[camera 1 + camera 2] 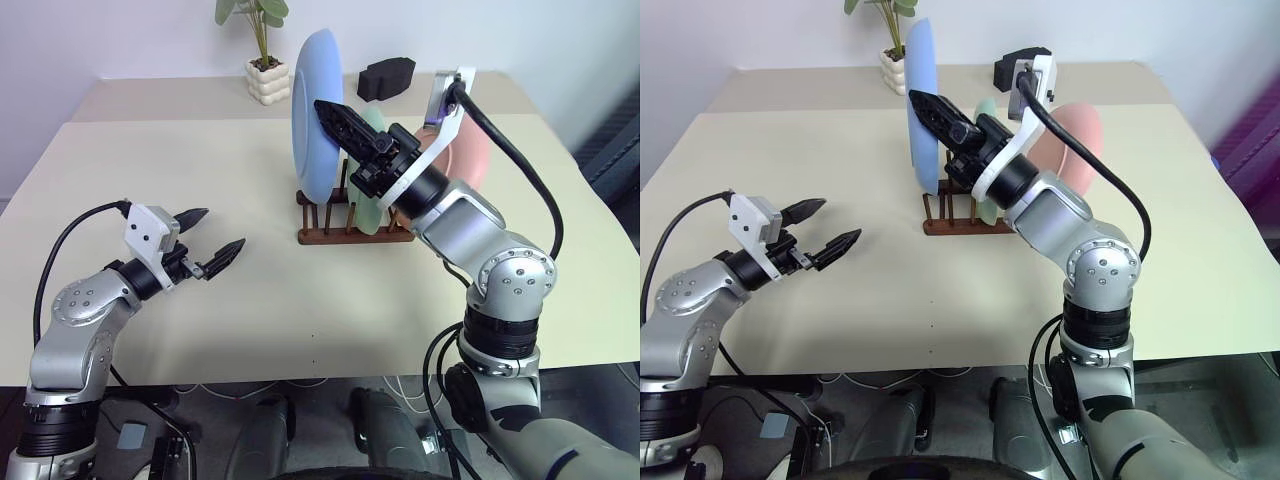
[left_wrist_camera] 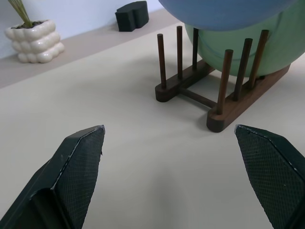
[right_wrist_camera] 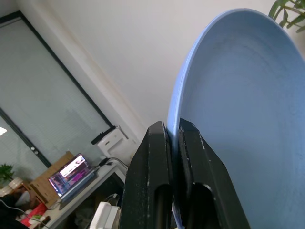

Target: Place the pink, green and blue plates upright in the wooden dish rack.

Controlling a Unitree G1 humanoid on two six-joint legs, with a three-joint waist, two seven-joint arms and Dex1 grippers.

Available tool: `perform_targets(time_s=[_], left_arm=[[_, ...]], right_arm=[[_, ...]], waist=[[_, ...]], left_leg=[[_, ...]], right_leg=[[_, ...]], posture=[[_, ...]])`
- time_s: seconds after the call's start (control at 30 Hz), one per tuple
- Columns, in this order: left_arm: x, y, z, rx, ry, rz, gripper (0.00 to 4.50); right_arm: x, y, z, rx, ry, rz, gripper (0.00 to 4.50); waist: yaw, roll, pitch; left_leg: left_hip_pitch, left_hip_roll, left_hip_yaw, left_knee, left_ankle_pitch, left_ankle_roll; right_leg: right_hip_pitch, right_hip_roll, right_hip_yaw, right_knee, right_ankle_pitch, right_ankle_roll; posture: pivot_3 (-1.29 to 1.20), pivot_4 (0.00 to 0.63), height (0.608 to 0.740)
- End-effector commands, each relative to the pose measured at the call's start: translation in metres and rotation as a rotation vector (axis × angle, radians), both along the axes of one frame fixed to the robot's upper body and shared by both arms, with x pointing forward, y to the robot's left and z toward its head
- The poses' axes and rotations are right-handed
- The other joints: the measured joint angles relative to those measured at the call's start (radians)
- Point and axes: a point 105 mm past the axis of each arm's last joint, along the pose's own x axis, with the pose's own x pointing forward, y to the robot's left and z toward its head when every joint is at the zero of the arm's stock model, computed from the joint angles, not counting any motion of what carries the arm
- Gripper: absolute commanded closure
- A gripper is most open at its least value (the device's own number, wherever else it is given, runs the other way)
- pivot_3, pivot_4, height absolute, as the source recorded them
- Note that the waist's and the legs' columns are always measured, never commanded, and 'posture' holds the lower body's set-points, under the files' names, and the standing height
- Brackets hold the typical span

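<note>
Spreading across the scene is a pale cream table (image 1: 250, 330) backed by a white wall, and on it the wooden dish rack (image 1: 345, 228) is sitting right of centre, its dark pegs standing upright in two rows. Rising largest above the rack, the blue plate (image 1: 315, 110) is being held on edge over the rack's left end, its lower rim not yet down among the pegs. Just behind it to the right, the green plate (image 1: 372, 205) is standing upright between pegs, and the pink plate (image 1: 1080, 135) is showing farther right, partly hidden behind the robot's forearm, so its seating in the rack cannot be told. The right gripper (image 3: 174, 138) is reaching in from the right with its two black fingers pressed together on the blue plate's rim, pinching the edge between them. The left gripper (image 1: 210, 245) is hovering low over the bare table well to the left of the rack, its fingers spread wide and holding nothing, pointing toward the rack's near end. At the far edge of the table, a white bubbly pot (image 1: 268, 80) with a green plant is standing, and a small black block (image 1: 385, 77) is lying to its right.
</note>
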Motion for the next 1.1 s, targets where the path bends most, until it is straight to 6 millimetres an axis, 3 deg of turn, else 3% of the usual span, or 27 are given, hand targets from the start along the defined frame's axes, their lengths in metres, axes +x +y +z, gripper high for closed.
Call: perform_targets(time_s=[0.03,0.8,0.93,1.1], left_arm=[[-0.003,0.000,0.012,0.010,-0.049,-0.005,0.00],[-0.003,-0.002,0.010,0.012,-0.044,-0.008,0.00],[-0.002,-0.002,0.010,0.011,-0.043,-0.010,0.00],[-0.002,-0.003,0.009,0.010,-0.041,-0.012,0.00]], right_arm=[[-0.001,-0.003,0.002,0.028,0.007,-0.006,4.44],[0.013,-0.002,-0.026,-0.033,0.164,-0.054,4.44],[0.013,-0.002,-0.026,-0.036,0.162,-0.052,3.02],[0.012,-0.003,-0.023,-0.045,0.138,-0.058,0.41]], waist=[[0.000,0.000,0.000],[0.000,0.000,0.000],[0.000,0.000,0.000],[0.000,0.000,0.000]], left_leg=[[0.000,0.000,0.000,0.000,0.000,0.000],[-0.001,0.000,0.000,0.000,0.000,0.000],[-0.001,0.000,0.000,0.000,0.000,0.000],[-0.001,0.000,0.000,0.000,0.000,0.000]], right_leg=[[0.000,0.000,0.000,0.000,0.000,0.000],[0.000,0.000,0.000,-0.001,0.000,0.000],[0.000,0.000,0.000,-0.001,0.000,0.000],[0.000,0.000,0.000,-0.001,0.000,0.000]], posture=[[0.00,0.150,0.730],[0.00,0.150,0.730],[0.00,0.150,0.730],[0.00,0.150,0.730]])
